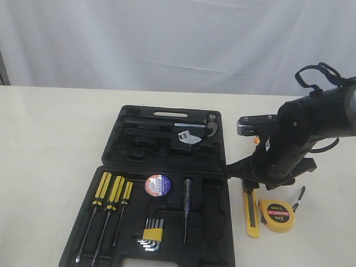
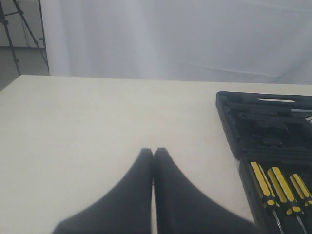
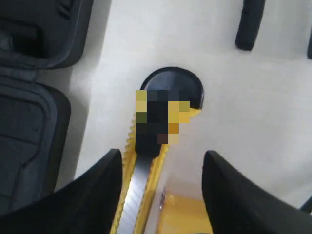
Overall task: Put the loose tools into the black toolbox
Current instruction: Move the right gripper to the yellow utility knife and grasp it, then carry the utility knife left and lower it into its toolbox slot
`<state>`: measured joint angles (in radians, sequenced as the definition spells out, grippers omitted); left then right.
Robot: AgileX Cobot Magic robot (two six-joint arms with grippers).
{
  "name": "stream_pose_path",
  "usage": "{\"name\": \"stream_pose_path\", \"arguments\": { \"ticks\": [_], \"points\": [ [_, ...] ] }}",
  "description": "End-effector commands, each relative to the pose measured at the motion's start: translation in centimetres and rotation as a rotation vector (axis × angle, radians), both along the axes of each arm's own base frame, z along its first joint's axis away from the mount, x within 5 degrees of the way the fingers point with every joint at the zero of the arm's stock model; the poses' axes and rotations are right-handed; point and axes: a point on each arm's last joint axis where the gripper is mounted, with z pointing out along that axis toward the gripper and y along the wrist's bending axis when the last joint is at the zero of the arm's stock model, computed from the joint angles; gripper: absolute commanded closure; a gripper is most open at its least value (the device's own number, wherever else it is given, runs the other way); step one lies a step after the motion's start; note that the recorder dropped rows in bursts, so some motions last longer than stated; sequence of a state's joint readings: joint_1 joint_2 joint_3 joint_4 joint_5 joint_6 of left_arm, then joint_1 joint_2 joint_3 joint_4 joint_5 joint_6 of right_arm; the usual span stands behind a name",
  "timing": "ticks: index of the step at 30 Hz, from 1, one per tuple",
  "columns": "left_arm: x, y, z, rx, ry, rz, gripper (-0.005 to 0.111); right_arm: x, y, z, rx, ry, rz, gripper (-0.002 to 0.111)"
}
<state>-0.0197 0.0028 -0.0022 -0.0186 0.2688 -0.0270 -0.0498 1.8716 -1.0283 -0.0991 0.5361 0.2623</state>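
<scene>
The black toolbox [image 1: 214, 203] lies open on the table, and the black tape roll [image 1: 158, 184] with its red-white-blue label sits inside it. To its right on the table are the yellow-black utility knife [image 1: 251, 216] and the round yellow tape measure [image 1: 277, 216]. My right gripper [image 3: 162, 155] is open just above the knife [image 3: 144, 187], one finger on each side. The tape measure [image 3: 187, 217] shows beside it. A small orange patch [image 1: 256, 141] behind the right arm may be the pliers. My left gripper [image 2: 153, 152] is shut and empty over bare table.
Yellow-handled screwdrivers [image 1: 114, 192], a hex key set [image 1: 152, 233] and a slim tester [image 1: 186, 208] lie in the box's lower half, with a hammer [image 1: 192, 125] in the far half. The right arm [image 1: 295, 142] hangs over the table to the right of the box.
</scene>
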Motion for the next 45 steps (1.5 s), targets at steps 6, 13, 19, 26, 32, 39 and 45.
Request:
{"name": "stream_pose_path", "arguments": {
  "ticks": [6,13,19,26,32,39,45],
  "points": [
    [0.0,0.0,-0.1,-0.002,0.0,-0.002,0.107,0.5,-0.2,-0.9,-0.001,-0.015,0.01,0.059],
    [0.0,0.0,-0.1,-0.002,0.0,-0.002,0.107,0.7,0.0,-2.1,0.022,-0.005,-0.008,0.059],
    [0.0,0.0,-0.1,-0.002,0.0,-0.002,0.107,0.7,0.1,-2.1,0.037,0.003,-0.026,0.059],
    [0.0,0.0,-0.1,-0.002,0.0,-0.002,0.107,0.3,0.3,-2.2,0.062,0.04,-0.031,0.059],
    [0.0,0.0,-0.1,-0.002,0.0,-0.002,0.107,0.3,0.9,-2.2,0.061,0.053,-0.013,0.082],
    [0.0,0.0,-0.1,-0.002,0.0,-0.002,0.107,0.3,1.9,-1.7,0.058,0.036,0.025,0.109],
    [0.0,0.0,-0.1,-0.002,0.0,-0.002,0.107,-0.2,2.3,1.2,0.06,-0.006,0.03,0.109]
  ]
}}
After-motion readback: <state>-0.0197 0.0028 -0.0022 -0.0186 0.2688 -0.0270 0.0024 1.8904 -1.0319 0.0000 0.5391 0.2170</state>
